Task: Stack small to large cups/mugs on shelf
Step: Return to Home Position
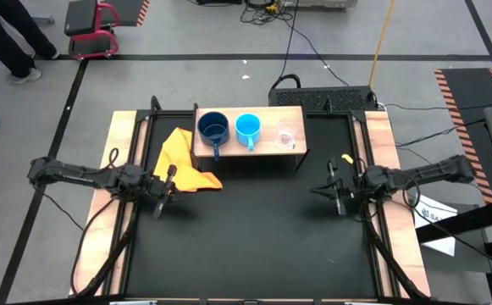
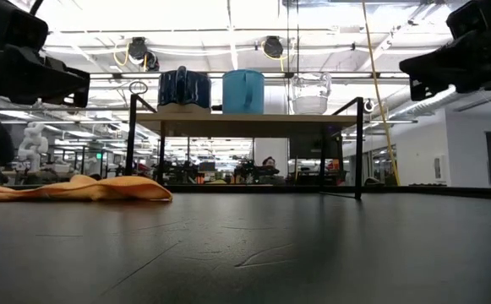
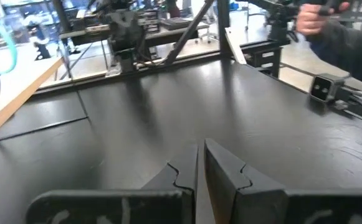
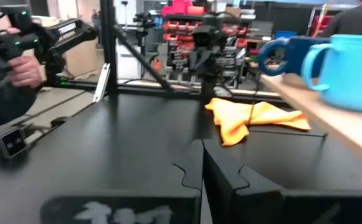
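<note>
On the light-wood shelf (image 1: 250, 146) at the table's far side, three cups stand upright side by side on their bases. They are a dark blue mug (image 1: 213, 129), a light blue mug (image 1: 247, 128) and a clear glass cup (image 1: 286, 134). In the low view the order is the same: the dark blue mug (image 2: 184, 89), the light blue mug (image 2: 242, 91), the glass cup (image 2: 311, 93). My left gripper (image 1: 176, 188) hovers shut at the table's left, pointing level toward the middle. My right gripper (image 1: 320, 190) hovers shut at the right and faces it. Both are clear of the cups.
A yellow-orange cloth (image 1: 182, 161) lies crumpled on the black tabletop beside the shelf's left end, close to my left gripper. The black surface (image 1: 254, 246) stretches between the arms and toward the near edge. Beyond the table a person's hand (image 4: 25, 68) holds a control device.
</note>
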Available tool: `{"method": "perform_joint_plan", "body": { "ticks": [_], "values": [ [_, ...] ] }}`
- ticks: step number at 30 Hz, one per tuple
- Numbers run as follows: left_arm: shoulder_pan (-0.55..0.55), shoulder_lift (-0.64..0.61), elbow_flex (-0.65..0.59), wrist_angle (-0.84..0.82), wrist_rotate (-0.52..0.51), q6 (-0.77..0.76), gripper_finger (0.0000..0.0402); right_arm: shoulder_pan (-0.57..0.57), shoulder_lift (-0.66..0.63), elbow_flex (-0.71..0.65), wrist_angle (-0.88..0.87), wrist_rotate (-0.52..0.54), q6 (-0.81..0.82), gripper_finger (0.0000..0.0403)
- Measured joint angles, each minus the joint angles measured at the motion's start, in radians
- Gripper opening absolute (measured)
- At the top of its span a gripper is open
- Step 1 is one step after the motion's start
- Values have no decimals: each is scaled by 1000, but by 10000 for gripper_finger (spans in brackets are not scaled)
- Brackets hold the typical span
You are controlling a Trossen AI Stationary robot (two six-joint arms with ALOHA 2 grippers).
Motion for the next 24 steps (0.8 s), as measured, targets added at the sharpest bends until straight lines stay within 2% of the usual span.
{"method": "perform_joint_plan", "body": {
  "ticks": [5, 11, 14, 24],
  "values": [
    [-26, 0, 0, -35, -43, -2, 31, 85, 16, 0, 1, 80, -39, 0],
    [-30, 0, 8, -6, -44, 50, 31, 104, 14, 18, 59, 83, -99, 0],
    [-30, -1, 35, -24, -44, 72, 31, 104, 11, 41, 16, 83, -107, 0],
    [-30, -1, 47, -94, -39, 81, 31, 104, -166, 53, -149, 162, -116, 0]
  ]
}}
